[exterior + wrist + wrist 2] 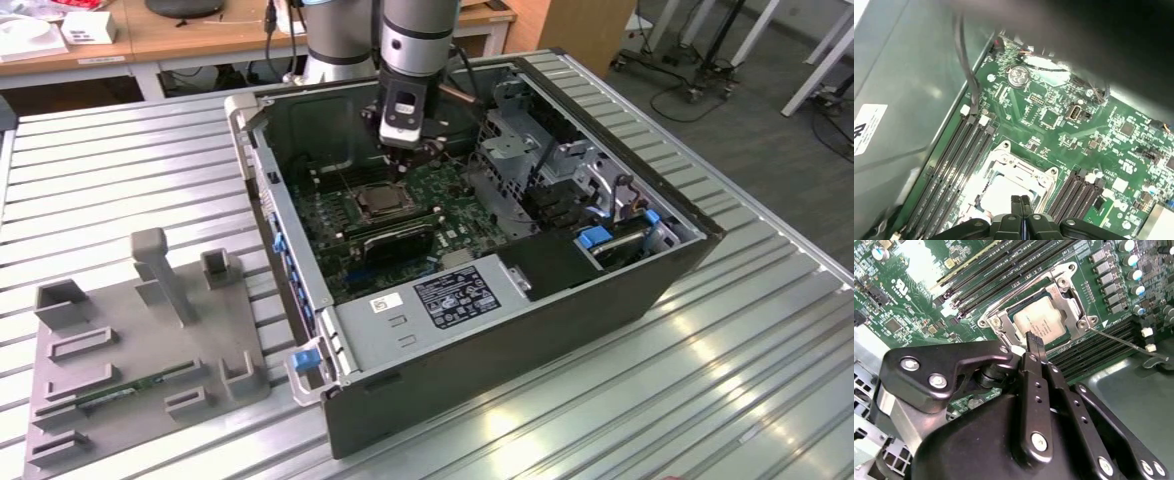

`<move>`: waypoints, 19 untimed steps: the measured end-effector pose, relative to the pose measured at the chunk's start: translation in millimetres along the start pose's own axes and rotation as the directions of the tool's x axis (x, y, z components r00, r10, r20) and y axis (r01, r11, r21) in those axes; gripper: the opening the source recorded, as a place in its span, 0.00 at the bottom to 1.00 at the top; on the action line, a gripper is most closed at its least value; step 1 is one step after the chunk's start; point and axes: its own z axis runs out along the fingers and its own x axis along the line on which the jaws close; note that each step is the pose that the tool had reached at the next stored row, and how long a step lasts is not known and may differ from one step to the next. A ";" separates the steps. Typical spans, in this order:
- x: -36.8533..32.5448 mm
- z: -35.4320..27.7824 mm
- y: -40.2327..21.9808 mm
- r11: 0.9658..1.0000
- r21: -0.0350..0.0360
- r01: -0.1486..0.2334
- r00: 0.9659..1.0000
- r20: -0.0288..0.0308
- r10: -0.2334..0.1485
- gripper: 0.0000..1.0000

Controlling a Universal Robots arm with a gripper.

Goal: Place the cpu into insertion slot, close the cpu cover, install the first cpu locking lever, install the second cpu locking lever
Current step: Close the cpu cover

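Claw hovering over the seated cpu

The cpu [1043, 320] is sitting inside the insertion slot [379, 203], framed by the cpu cover [1066, 296]; the claw [1033, 340], fingers pressed together and empty, is hanging just above the slot.

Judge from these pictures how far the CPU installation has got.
Done: the cpu lies in the insertion slot with the cpu cover down over it. In hand: nothing; the shut claw hovers above it. Left: a thin locking lever looks unlatched.
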 end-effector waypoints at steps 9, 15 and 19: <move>0.0 0.0 0.0 0.994 0.004 0.107 0.994 0.001 -0.107 0.11; 0.0 0.0 0.0 0.985 0.007 0.172 0.985 0.001 -0.172 0.11; 0.0 0.0 0.0 0.977 0.009 0.214 0.977 0.002 -0.214 0.11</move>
